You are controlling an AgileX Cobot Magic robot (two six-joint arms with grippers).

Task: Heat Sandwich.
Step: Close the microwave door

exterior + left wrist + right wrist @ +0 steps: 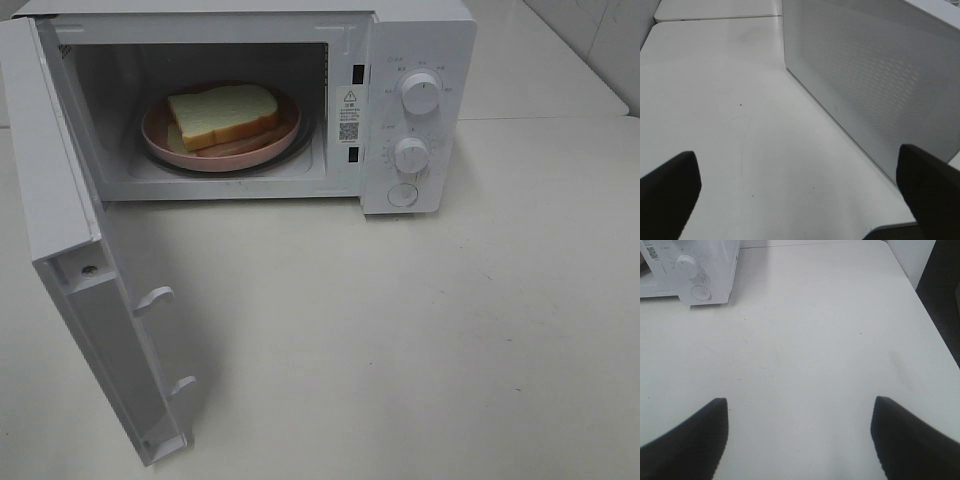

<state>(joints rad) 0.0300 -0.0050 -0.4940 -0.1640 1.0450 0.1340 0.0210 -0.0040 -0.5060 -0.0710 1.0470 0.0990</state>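
Note:
The sandwich point(224, 115), pale bread with tan crust, lies on a round pink plate point(160, 140) inside the white microwave point(420, 60). The microwave door point(70, 260) hangs wide open toward the front left. Neither arm shows in the exterior high view. My left gripper point(797, 192) is open with nothing between its fingers, above bare table beside the door's perforated outer face point(870, 85). My right gripper point(799, 437) is open and empty over bare table, well away from the microwave's control panel point(695, 275).
Two dials point(421, 92) and a round button point(402, 195) sit on the microwave's right panel. The white table point(450, 330) stretches in front and to the right; its right edge point(935, 325) shows in the right wrist view.

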